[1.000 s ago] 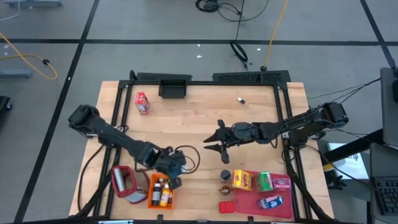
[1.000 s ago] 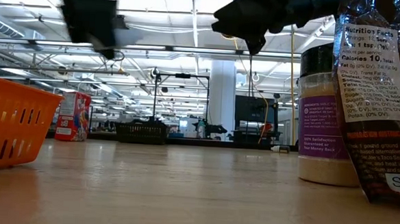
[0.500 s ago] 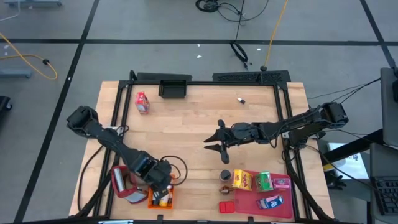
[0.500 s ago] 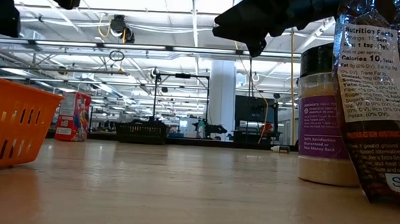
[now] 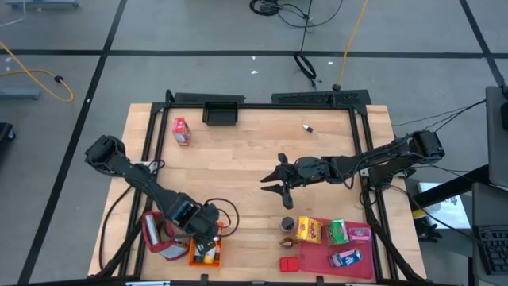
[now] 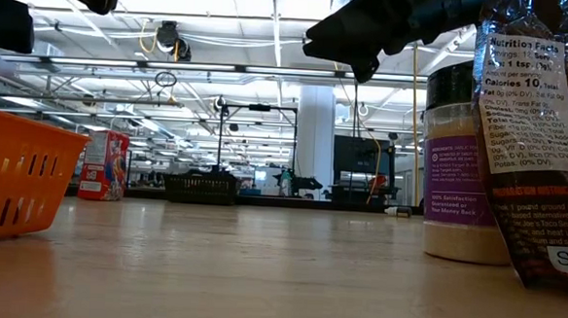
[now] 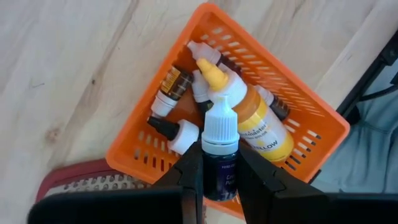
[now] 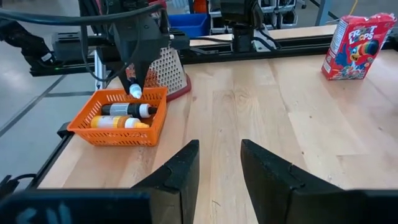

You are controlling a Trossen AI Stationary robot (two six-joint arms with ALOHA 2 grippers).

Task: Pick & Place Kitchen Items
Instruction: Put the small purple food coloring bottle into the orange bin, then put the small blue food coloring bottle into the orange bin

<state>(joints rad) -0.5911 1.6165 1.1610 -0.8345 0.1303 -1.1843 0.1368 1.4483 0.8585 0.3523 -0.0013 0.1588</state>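
Observation:
My left gripper (image 5: 205, 237) hangs over the orange crate (image 7: 155, 134) at the table's near left and is shut on a small dark bottle with a white cap (image 7: 220, 163). Inside the crate (image 5: 193, 256) lie an orange bottle (image 7: 252, 121) and several small bottles. My right gripper (image 5: 272, 187) is open above bare wood at mid-table, touching nothing. Yellow (image 5: 309, 230), green (image 5: 339, 231), pink (image 5: 361, 233), blue (image 5: 345, 258) and red (image 5: 290, 263) boxes and a dark tin (image 5: 287, 224) sit at the near right. My left gripper pinches the small bottle by its dark body (image 7: 220, 177), just behind the white cap (image 7: 221, 122), between its two fingers (image 7: 189, 177). The fingers come from above, pointing down (image 8: 134, 73). The bottle hangs cap-down, lifted clear over the crate's inside.
A red-framed grater (image 5: 159, 233) stands beside the crate. A red cereal box (image 5: 182, 131) and a black bin (image 5: 222, 113) are near the far edge. A flat pink-red tray (image 5: 321, 256) lies under the boxes. A spice jar (image 6: 459, 168) and a packet (image 6: 538, 143) stand close to the low camera.
My left gripper, shut on the small bottle, has moved toward the table's near left edge from beside the crate to above it, then held there. The right arm has kept still.

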